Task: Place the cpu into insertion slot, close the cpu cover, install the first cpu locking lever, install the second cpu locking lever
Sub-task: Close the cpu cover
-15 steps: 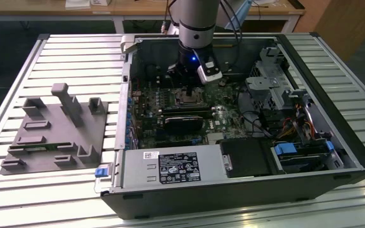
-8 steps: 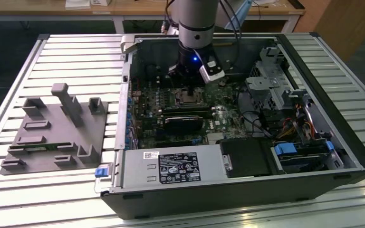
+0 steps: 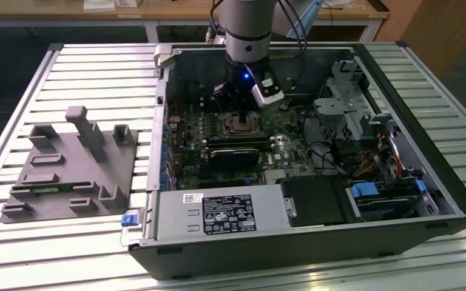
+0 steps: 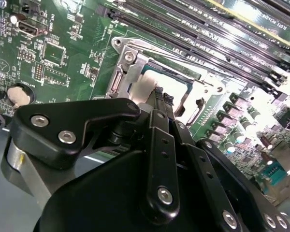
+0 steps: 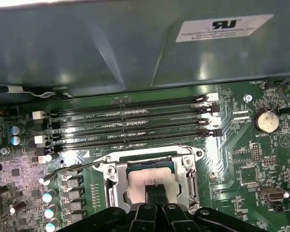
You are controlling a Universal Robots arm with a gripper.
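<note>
The cpu (image 5: 137,186) lies in the insertion slot (image 3: 241,125), its pale silver top (image 4: 147,84) showing through the window of the cpu cover (image 5: 188,181). The cover's silver frame (image 4: 130,65) lies flat around the chip. My gripper (image 5: 154,189) is shut, with nothing held, its black fingertips together right at the chip's top (image 4: 160,94). In the exterior view the gripper (image 3: 235,108) hangs straight over the socket. One thin wire lever (image 5: 75,168) runs out from the socket's side, and another (image 5: 191,149) runs along the edge by the memory slots.
Long black memory slots (image 5: 135,125) lie just beyond the socket, under the case wall (image 5: 111,48). A coin battery (image 5: 264,121) sits to one side. A black card (image 3: 235,159), power supply (image 3: 216,213) and drive cage (image 3: 354,103) crowd the case. A grey fixture (image 3: 71,163) stands on the exterior view's left.
</note>
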